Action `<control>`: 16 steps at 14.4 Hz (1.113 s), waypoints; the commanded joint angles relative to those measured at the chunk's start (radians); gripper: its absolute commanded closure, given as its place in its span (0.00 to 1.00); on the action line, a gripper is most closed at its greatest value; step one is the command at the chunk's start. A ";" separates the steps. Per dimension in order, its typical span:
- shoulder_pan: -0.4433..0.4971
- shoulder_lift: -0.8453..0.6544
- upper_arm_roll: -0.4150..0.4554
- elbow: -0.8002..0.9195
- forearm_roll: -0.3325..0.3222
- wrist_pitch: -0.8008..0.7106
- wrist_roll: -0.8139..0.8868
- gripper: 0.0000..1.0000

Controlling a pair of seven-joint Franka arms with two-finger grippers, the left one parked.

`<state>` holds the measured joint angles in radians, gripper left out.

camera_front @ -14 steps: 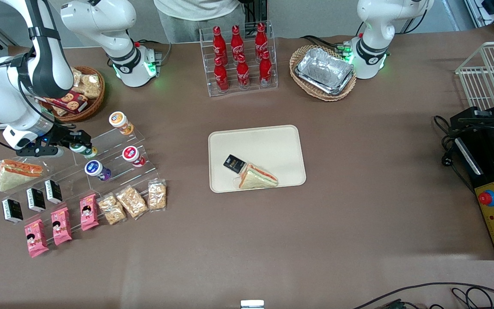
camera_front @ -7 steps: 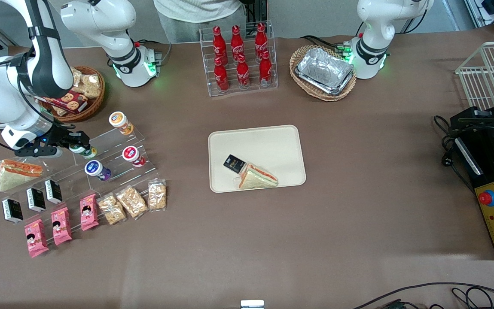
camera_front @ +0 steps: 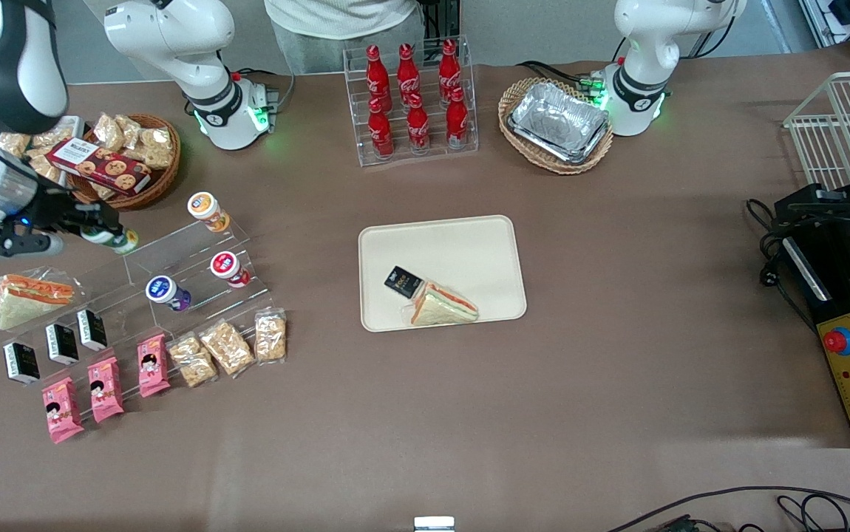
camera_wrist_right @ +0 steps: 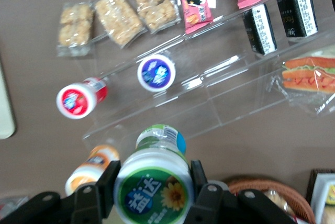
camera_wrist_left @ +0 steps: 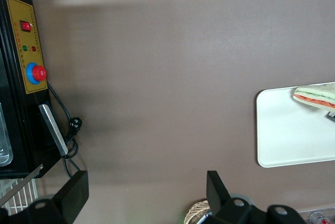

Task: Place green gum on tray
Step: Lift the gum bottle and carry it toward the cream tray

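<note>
Front, tabletop (camera_front: 469, 414): brown, carrying snack displays.
Front, pincer (camera_front: 89, 233): closed on the gum (camera_front: 111, 238), raised over the clear rack (camera_front: 196, 266).
Front, tray (camera_front: 469, 244): well apart, toward the parked arm, holding a sandwich (camera_front: 441, 304).
Wrist, pincer (camera_wrist_right: 153, 187): fingers (camera_wrist_right: 107, 181) clamp the gum (camera_wrist_right: 152, 185); orange jar (camera_wrist_right: 91, 169) just beside.

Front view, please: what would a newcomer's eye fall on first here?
Probably the tool, shut on the green gum and held above the clear stepped rack at the working arm's end of the table. Next, the cream tray mid-table, holding a wrapped sandwich and a small black packet.
</note>
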<state>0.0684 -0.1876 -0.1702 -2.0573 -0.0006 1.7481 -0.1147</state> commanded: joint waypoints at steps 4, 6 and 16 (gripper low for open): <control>0.008 -0.010 0.205 0.083 0.025 -0.141 0.328 0.91; 0.013 -0.007 0.210 0.080 0.074 -0.127 0.346 0.91; 0.062 0.178 0.550 -0.023 0.140 0.301 0.872 0.92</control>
<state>0.1279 -0.0751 0.3462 -2.0544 0.1154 1.9324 0.6883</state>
